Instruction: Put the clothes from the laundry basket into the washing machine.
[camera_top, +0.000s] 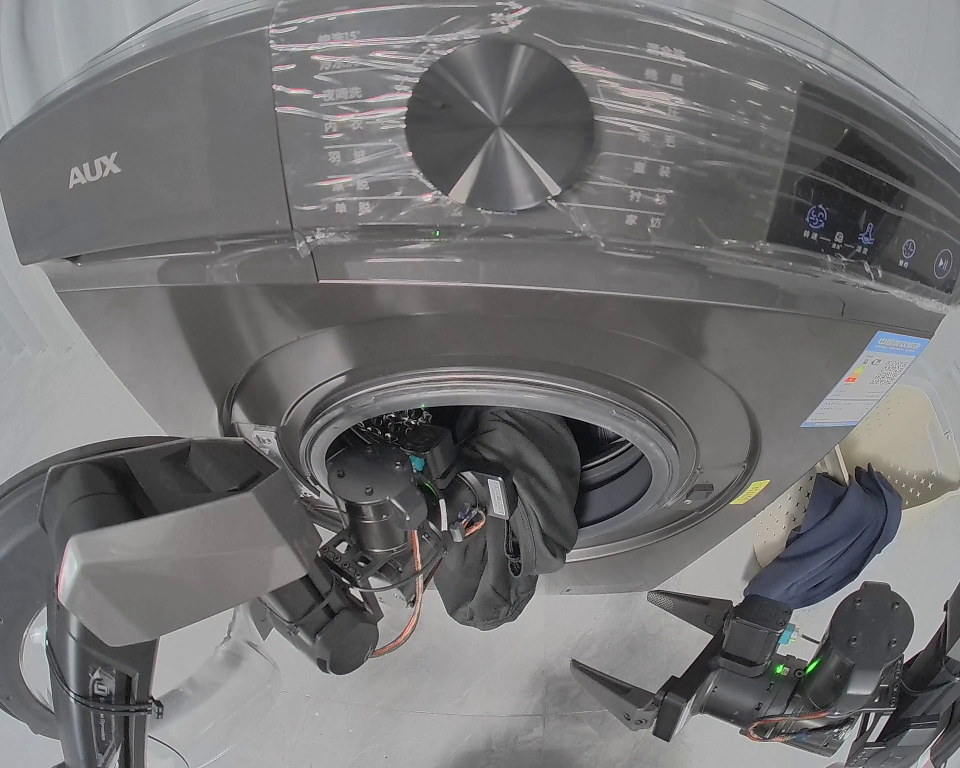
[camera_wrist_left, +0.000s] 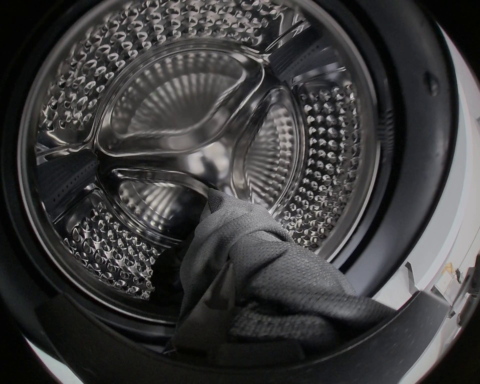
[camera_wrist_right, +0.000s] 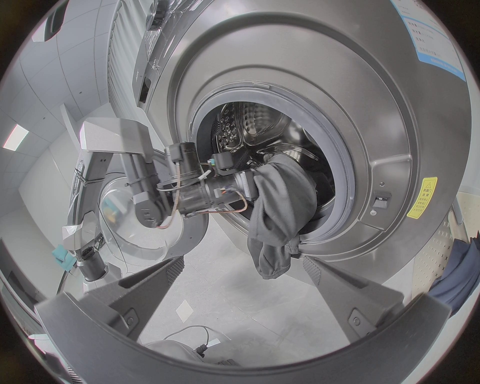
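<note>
The washing machine (camera_top: 600, 340) stands with its round opening uncovered, and its steel drum (camera_wrist_left: 200, 100) holds no clothes. My left gripper (camera_top: 485, 495) sits at the mouth of the opening, shut on a dark grey garment (camera_top: 520, 480). The cloth covers the fingers. Part of the garment (camera_wrist_left: 280, 270) reaches into the drum, while the rest (camera_wrist_right: 280, 200) hangs down outside over the lower rim. My right gripper (camera_top: 612, 633) is open and holds nothing, low to the right of the opening, facing the machine. A navy garment (camera_top: 840, 540) is draped over the white laundry basket (camera_top: 905, 440) at the right.
The machine's door (camera_top: 30, 600) is swung open at the left, behind my left arm. The basket stands close against the machine's right side. Pale bare floor (camera_wrist_right: 240, 310) lies below the opening, between the two arms.
</note>
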